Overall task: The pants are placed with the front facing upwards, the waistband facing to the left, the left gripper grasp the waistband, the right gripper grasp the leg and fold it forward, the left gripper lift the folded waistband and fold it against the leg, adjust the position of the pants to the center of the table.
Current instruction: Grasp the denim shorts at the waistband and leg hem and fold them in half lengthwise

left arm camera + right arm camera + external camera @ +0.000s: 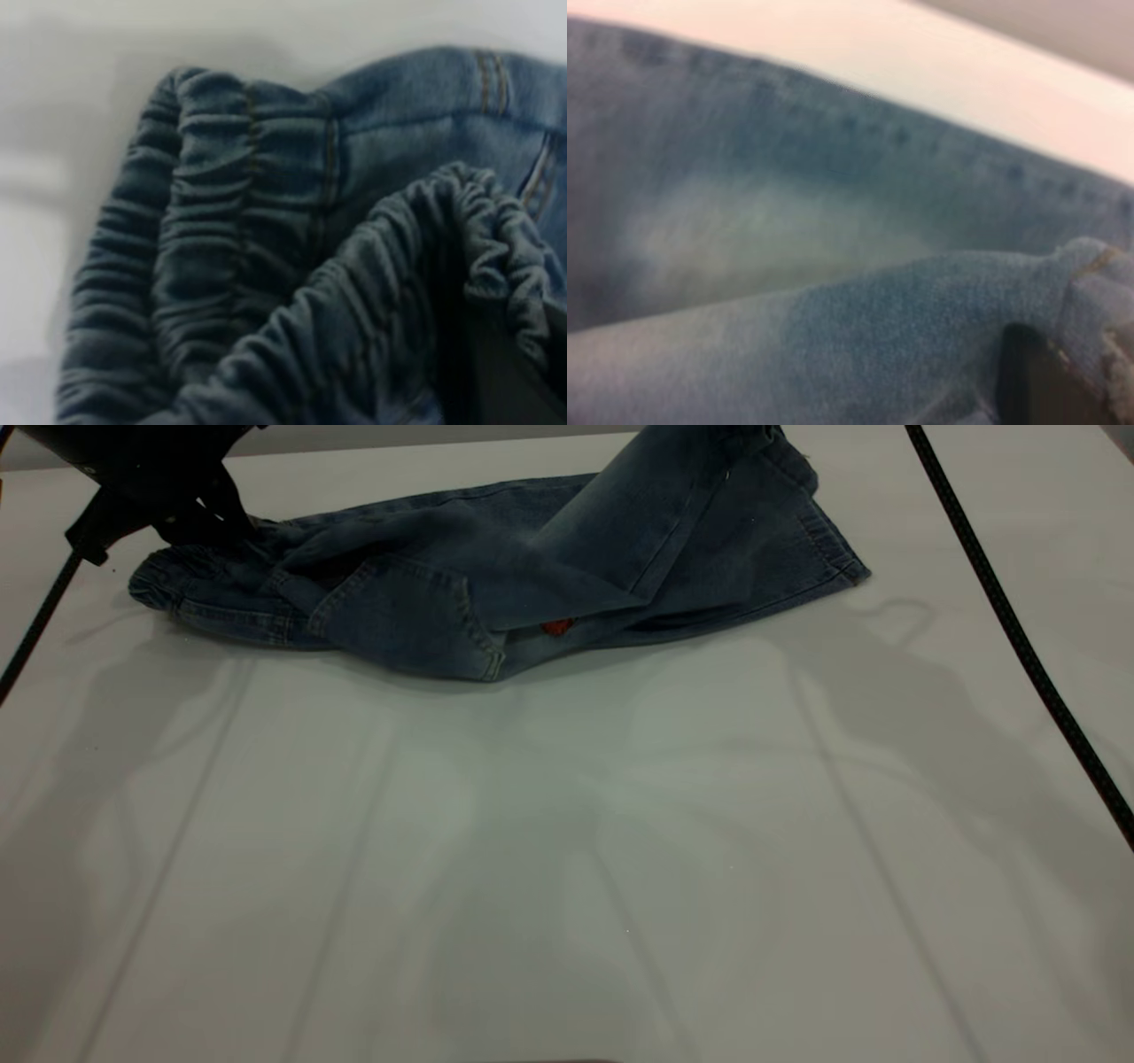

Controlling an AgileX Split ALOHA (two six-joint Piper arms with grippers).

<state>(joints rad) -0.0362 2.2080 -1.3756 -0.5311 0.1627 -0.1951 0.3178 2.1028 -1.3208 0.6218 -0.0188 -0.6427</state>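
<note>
White table, bare across the near half. Pants lie at the far edge, around 12 o'clock, waistband at 10 o'clock, one leg pulled up toward 1 o'clock out of frame. Left pincer clenched on waistband gathers. Right pincer barely visible under denim at the leg hem; grip can't tell. Small orange spot under the fold.

Faded pants close up, table behind
</note>
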